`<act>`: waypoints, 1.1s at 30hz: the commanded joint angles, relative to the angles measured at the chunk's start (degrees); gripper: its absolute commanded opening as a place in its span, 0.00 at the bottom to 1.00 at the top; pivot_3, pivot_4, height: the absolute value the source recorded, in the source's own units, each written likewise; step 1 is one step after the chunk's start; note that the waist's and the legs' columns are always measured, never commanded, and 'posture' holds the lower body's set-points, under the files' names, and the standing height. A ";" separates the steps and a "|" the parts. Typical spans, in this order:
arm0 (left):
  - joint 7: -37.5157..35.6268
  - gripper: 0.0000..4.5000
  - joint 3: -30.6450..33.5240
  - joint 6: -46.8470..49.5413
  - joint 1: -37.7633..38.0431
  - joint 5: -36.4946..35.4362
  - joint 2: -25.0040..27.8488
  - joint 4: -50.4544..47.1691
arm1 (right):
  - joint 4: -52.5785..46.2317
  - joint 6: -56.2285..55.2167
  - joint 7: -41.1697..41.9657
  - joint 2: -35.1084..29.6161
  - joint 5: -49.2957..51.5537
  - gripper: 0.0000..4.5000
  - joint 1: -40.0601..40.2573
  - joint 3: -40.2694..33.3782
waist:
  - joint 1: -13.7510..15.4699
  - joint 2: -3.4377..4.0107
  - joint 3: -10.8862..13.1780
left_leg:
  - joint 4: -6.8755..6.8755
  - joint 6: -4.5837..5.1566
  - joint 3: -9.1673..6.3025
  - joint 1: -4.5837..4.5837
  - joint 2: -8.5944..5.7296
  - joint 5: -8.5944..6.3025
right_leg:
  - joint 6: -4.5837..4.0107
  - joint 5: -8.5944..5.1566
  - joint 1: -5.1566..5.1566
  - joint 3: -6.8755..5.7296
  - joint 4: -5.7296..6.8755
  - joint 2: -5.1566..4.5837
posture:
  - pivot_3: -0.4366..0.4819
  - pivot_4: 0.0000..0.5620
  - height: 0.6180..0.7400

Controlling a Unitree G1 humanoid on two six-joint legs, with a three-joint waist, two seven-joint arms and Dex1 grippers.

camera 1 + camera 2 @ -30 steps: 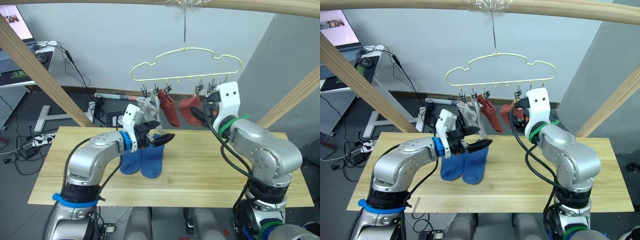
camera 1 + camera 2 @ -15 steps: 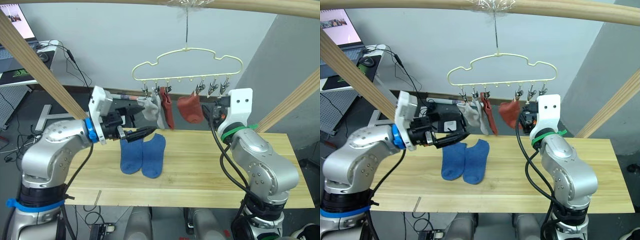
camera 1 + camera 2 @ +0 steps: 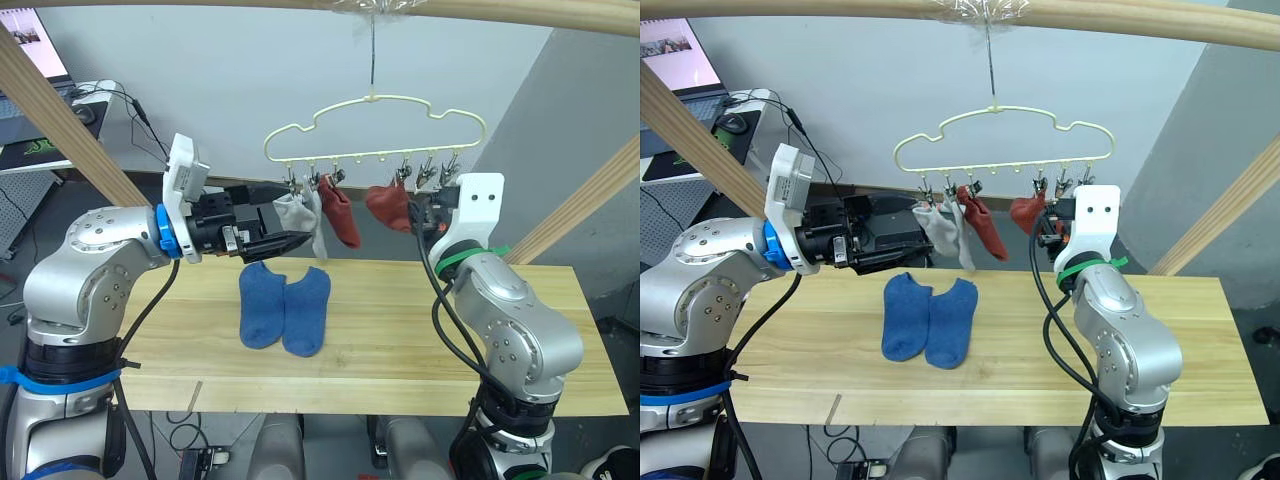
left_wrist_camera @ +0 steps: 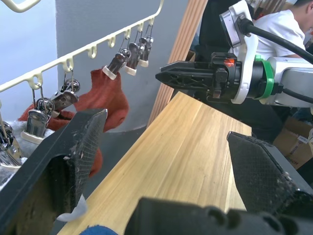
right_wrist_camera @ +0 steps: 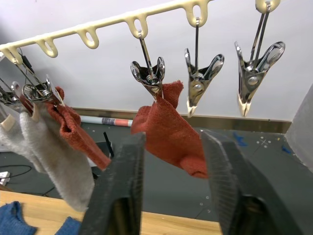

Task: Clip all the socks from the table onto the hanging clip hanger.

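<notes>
Two blue socks (image 3: 284, 308) flat side by side on the desk (image 3: 400, 330), toes toward the robot, touching along their inner edges. Above, hanger (image 3: 372, 128) on its hook from the pole (image 3: 500, 12), clips (image 5: 149, 78) in a row beneath. Two grey socks (image 3: 298, 218) clipped at its left end, one red sock (image 3: 340, 212) just beside them, another red sock (image 3: 388, 206) further right. Two rightmost clips (image 5: 252, 81) bare, seen in the right wrist view.

Left gripper (image 3: 272, 243) held above the desk's left part, just left of the grey socks, fingers (image 4: 58, 161) spread wide, nothing between them. Right gripper (image 3: 418, 212) raised at clip level, just beside the right red sock, fingers (image 5: 117, 196) parted, empty, the red sock in line beyond the gap.
</notes>
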 commanded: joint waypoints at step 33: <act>3.22 1.00 -10.97 -14.59 9.94 17.96 0.62 5.77 | 1.05 -0.06 -1.31 0.15 -0.23 0.44 -9.34 -1.75 | 0.03 0.02 -0.04 | 0.02 0.02 0.01 0.02 0.00 0.02 | -0.01 0.00 -0.02 0.01 0.11 0.00 | 0.61 0.37 1.00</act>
